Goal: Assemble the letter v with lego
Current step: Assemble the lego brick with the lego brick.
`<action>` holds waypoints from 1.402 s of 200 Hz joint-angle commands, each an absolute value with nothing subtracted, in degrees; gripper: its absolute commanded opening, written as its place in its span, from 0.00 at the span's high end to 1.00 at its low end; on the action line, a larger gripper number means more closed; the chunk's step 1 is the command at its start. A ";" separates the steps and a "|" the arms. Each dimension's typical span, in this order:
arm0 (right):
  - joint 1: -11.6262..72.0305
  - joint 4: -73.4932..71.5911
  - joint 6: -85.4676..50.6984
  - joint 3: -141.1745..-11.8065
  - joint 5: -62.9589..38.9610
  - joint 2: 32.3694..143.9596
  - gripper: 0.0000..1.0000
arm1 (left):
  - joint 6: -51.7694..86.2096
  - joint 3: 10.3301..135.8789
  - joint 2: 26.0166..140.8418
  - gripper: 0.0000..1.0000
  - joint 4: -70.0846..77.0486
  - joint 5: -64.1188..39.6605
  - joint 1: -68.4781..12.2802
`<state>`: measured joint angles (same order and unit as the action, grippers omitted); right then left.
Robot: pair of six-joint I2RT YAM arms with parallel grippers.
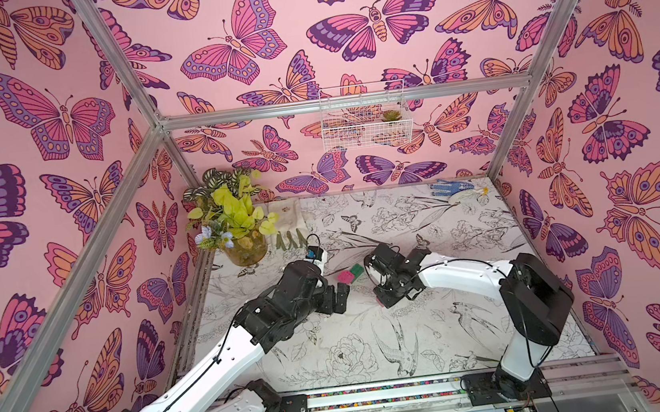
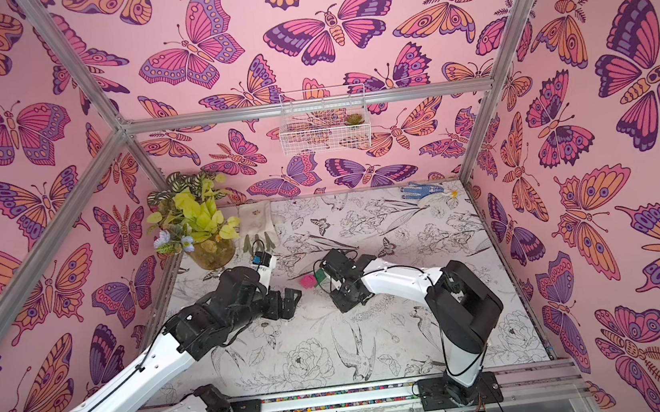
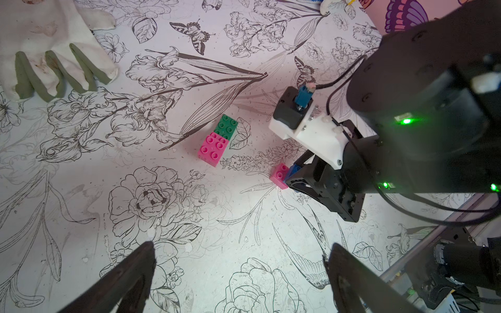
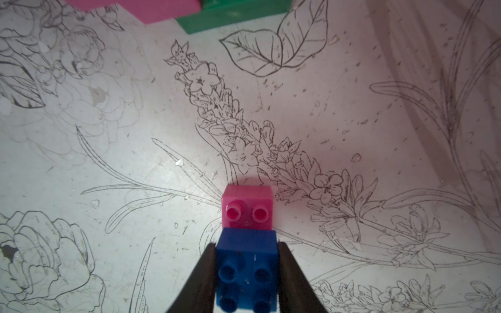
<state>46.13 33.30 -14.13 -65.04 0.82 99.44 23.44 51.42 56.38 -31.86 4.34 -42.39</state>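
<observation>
Right gripper (image 4: 246, 246) clenched on blue brick (image 4: 246, 271) with pink brick (image 4: 247, 208) joined half-offset beneath, mid desk (image 1: 416, 331); left gripper (image 3: 242, 245) spread empty; nearby green-and-pink base (image 3: 217, 141) sits unbraced, so pressing could skid it or pop the joint.

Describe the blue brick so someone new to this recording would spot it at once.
On the flower-printed table, follow the right arm to the right gripper, shut near the middle. Between its fingers is the blue brick, overlapping a pink brick whose two studs stick out ahead. It is the only blue brick; the green-and-pink pair nearby lies free.
</observation>
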 commanded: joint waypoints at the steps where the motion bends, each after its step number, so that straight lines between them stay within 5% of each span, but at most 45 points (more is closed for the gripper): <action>1: 46.21 34.01 -15.43 -64.67 1.06 98.91 0.80 | 23.29 52.47 57.04 0.00 -33.30 4.92 -42.10; 280: 49.04 32.32 -28.05 -61.83 2.23 103.13 0.80 | 23.21 52.38 55.64 0.00 -33.96 5.37 -42.10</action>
<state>48.34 31.53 -25.69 -64.55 3.60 100.16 23.42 51.42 56.58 -31.92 4.38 -42.39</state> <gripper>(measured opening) 0.351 0.999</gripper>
